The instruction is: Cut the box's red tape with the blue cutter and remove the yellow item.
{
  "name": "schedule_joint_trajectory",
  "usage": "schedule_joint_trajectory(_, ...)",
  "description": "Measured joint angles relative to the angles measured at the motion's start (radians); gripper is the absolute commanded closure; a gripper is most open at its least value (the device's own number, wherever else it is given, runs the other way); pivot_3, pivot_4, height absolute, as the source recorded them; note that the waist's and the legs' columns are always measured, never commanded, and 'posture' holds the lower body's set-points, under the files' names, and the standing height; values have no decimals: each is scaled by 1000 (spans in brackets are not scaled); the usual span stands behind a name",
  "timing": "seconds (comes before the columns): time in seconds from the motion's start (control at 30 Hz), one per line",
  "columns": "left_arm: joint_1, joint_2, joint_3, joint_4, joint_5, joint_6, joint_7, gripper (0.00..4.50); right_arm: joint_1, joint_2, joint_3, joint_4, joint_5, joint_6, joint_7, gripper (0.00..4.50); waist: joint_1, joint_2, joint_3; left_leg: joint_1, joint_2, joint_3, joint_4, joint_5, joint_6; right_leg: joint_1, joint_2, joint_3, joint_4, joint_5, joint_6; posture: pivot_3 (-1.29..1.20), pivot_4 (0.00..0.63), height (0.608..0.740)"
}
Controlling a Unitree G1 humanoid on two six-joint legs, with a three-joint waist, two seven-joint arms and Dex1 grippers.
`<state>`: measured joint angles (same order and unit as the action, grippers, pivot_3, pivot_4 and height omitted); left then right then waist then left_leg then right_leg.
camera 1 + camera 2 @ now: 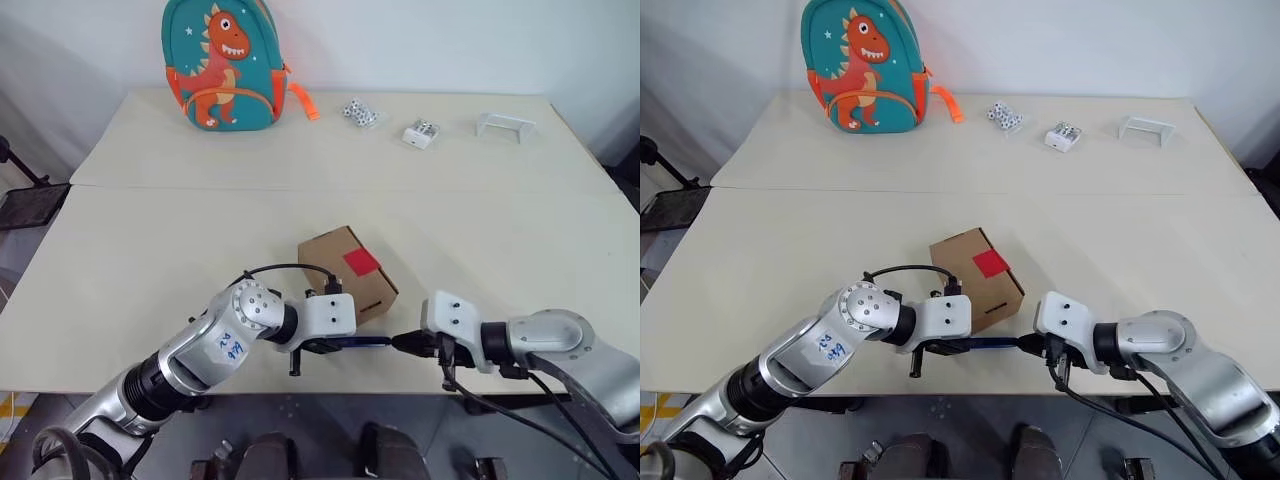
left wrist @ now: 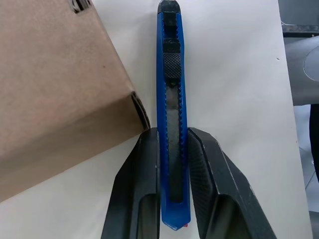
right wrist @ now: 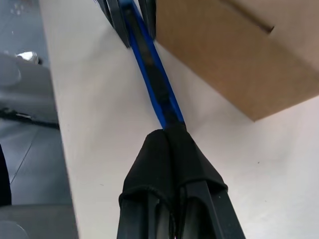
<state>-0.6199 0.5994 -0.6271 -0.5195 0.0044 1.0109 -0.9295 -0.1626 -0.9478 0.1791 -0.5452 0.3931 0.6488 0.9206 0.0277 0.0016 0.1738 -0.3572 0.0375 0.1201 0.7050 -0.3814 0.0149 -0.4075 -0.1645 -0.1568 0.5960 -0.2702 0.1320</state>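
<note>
Nearest us, at the front edge of the bench (image 1: 150,250), the blue cutter (image 1: 362,342) is held off the surface between our 2 grippers, its long axis running side to side across our front. We have the left gripper (image 1: 318,347) clamped on the sides of one end of the handle, with the dark slider facing up toward that arm's wrist camera. Our right gripper (image 1: 408,343) is pinched tight on the opposite end, fingers pressed together around the dark tip. Just behind the cutter sits the box (image 1: 348,273), turned at an angle so 1 corner points toward us, its near side close to the cutter but not touching it as far as we can tell. On its top face the red tape (image 1: 361,263) lies over the lid edge, uncut. We judge that the blade still has to be readied before any cut, and the tape lies up and back from the cutter, roughly midway between both arms. We cannot see the yellow item; presumably it is inside the closed box.
</note>
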Motion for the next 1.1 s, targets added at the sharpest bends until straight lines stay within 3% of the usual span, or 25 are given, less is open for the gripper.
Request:
schedule_joint_trajectory(0.37,-29,22,-17,-11,-47,41,-3,4036,-88,91,99,20,-40,11,5,4447,-2,0,0,-1,0,0,0,0,0,0,0,-1,0,0,0,0,150,740)
schedule_joint_trajectory(0.77,-37,40,-23,-14,-73,46,0,4036,-98,101,113,15,-46,35,14,4447,-2,0,0,-1,0,0,0,0,0,0,0,-1,0,0,0,0,150,740)
schedule_joint_trajectory(1.1,-44,43,-26,-13,-81,52,0,4036,-127,189,207,-2,-61,107,-21,4447,-3,-1,-1,-1,0,0,0,0,-1,0,0,-1,0,0,0,0,150,740)
